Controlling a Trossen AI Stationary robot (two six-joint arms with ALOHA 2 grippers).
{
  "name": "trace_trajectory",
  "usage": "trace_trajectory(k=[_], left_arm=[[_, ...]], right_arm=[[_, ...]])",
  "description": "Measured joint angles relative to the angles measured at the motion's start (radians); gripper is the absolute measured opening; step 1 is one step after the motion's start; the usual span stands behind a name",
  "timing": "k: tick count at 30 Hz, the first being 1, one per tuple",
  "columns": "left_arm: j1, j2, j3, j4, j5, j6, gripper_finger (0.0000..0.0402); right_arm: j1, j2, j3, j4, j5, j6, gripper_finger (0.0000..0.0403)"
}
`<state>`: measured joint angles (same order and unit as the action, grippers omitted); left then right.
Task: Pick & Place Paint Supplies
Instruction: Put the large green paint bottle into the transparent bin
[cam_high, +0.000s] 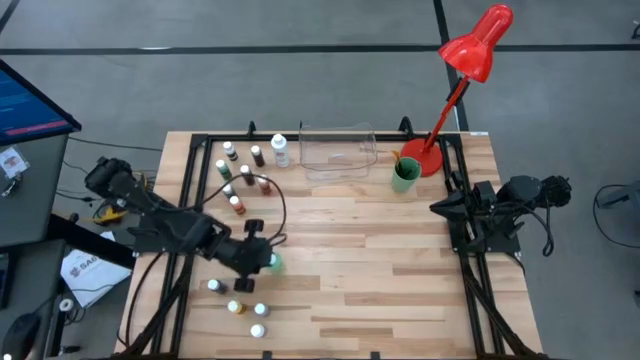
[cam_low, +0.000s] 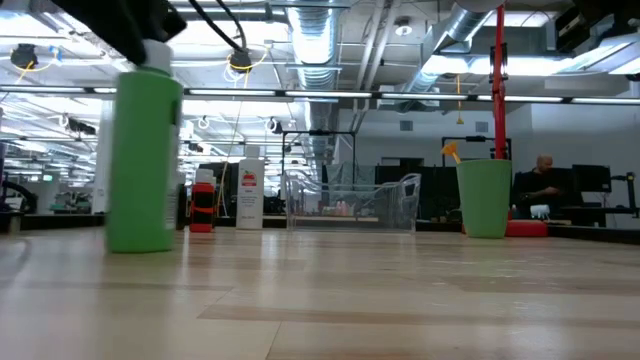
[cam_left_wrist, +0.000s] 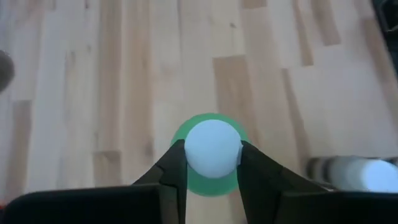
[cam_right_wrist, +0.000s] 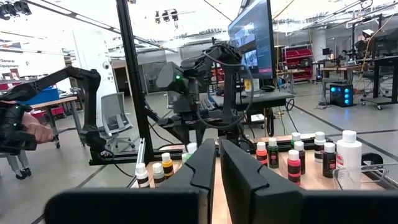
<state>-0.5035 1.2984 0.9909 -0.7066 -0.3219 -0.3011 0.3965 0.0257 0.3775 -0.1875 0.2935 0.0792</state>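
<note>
High view: the left gripper (cam_high: 262, 258) is in the lower left part of the frame, low over the tall green bottle (cam_high: 272, 262); the left arm reaches in bent from the left edge. Small bottles (cam_high: 238, 195) stand in the upper left, more in the lower left. The clear tray (cam_high: 337, 150) and the green cup (cam_high: 404, 173) are at the upper middle.
Low view: the green bottle hangs upright at the left just off the table (cam_low: 400, 300), with the dark gripper over its cap; the tray is far behind in the middle.
Left wrist view: the two fingers (cam_left_wrist: 174, 171) press on both sides of the white cap (cam_left_wrist: 212, 148), so this pincer grips the bottle by the cap.
Right wrist view: the right gripper (cam_right_wrist: 217, 163) has its fingers closed on nothing; this arm waits at the right edge of the table.
Risk: the hold is only on the round cap, so I think the bottle can slip or swing while lifted, and a swing may knock the small bottles nearby.
</note>
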Motion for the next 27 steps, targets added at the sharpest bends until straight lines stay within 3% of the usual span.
trace_trajectory(k=[7, 14, 27], left_arm=[[0.173, 0.0, -0.001, 0.135, 0.039, 0.138, 0.0083], [0.337, 0.0, 0.009, 0.278, 0.092, 0.174, 0.0083], [0.587, 0.037, 0.218, 0.331, 0.131, 0.201, 0.0083]], right_arm=[[0.0, 0.0, 0.0, 0.0, 0.0, 0.0, 0.0021], [0.0, 0.0, 0.0, 0.0, 0.0, 0.0, 0.0021], [0.0, 0.0, 0.0, 0.0, 0.0, 0.0, 0.0021]])
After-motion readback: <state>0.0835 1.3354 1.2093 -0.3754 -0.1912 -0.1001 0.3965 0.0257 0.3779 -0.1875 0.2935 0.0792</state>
